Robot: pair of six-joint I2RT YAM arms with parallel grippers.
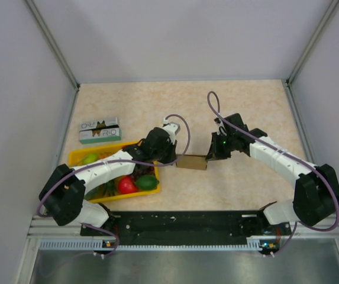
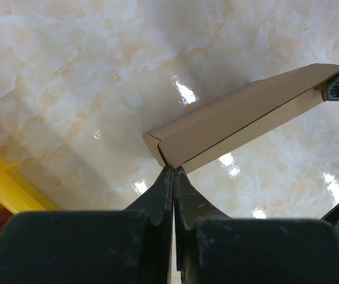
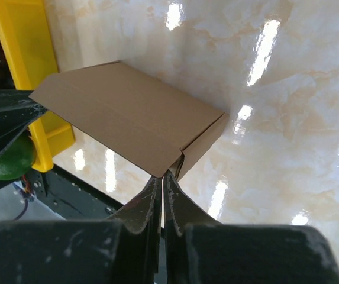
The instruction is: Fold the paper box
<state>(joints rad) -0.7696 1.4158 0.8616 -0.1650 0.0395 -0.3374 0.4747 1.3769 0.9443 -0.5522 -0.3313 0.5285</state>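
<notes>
The paper box (image 1: 191, 161) is a small folded brown kraft box in the middle of the table, between my two grippers. My left gripper (image 1: 173, 158) is at its left end. In the left wrist view its tips (image 2: 173, 168) are shut, pinching the near corner of the box (image 2: 234, 121). My right gripper (image 1: 211, 155) is at the right end. In the right wrist view its tips (image 3: 162, 176) are shut on the lower corner of the box (image 3: 128, 112), by a slightly open side flap. Whether the box touches the table I cannot tell.
A yellow tray (image 1: 77, 155) with red and green fruit stands left of the box, under the left arm; it also shows in the right wrist view (image 3: 21, 59). A green-and-white carton (image 1: 100, 130) lies behind the tray. Walls enclose the table.
</notes>
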